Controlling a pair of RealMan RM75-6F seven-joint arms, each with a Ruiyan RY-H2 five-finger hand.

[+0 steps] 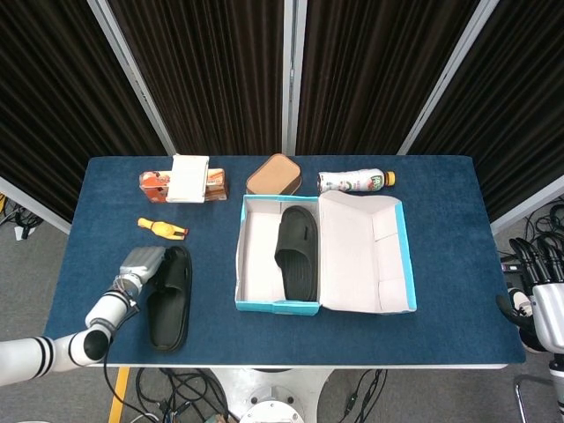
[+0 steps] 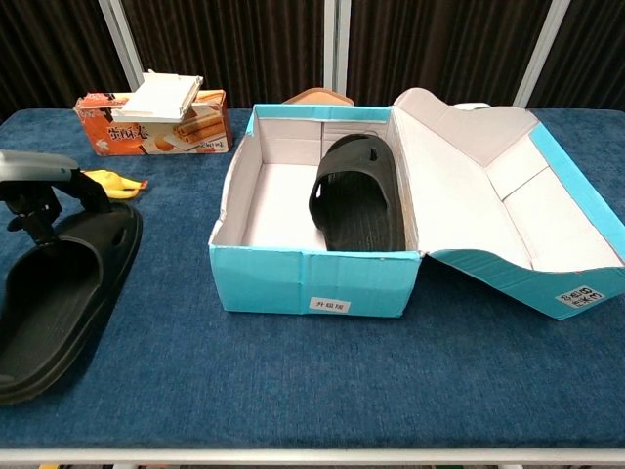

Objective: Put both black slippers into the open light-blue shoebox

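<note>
The open light-blue shoebox (image 1: 264, 306) (image 2: 312, 278) sits mid-table, lid flapped out to the right. One black slipper (image 1: 297, 249) (image 2: 358, 200) lies inside it, leaning on the right wall. A second black slipper (image 1: 169, 300) (image 2: 59, 293) lies on the blue cloth left of the box. My left hand (image 1: 141, 264) (image 2: 44, 191) is at this slipper's toe end, fingers wrapped over the strap edge. Beyond the table's right edge, my right hand (image 1: 542, 300) holds nothing, fingers apart.
An orange snack box (image 1: 182, 181) (image 2: 156, 122) with a white carton on top stands at the back left. A yellow rubber chicken (image 1: 161, 227) (image 2: 112, 181) lies just behind the left hand. A brown oval case (image 1: 274, 174) and a bottle (image 1: 354, 181) lie behind the shoebox.
</note>
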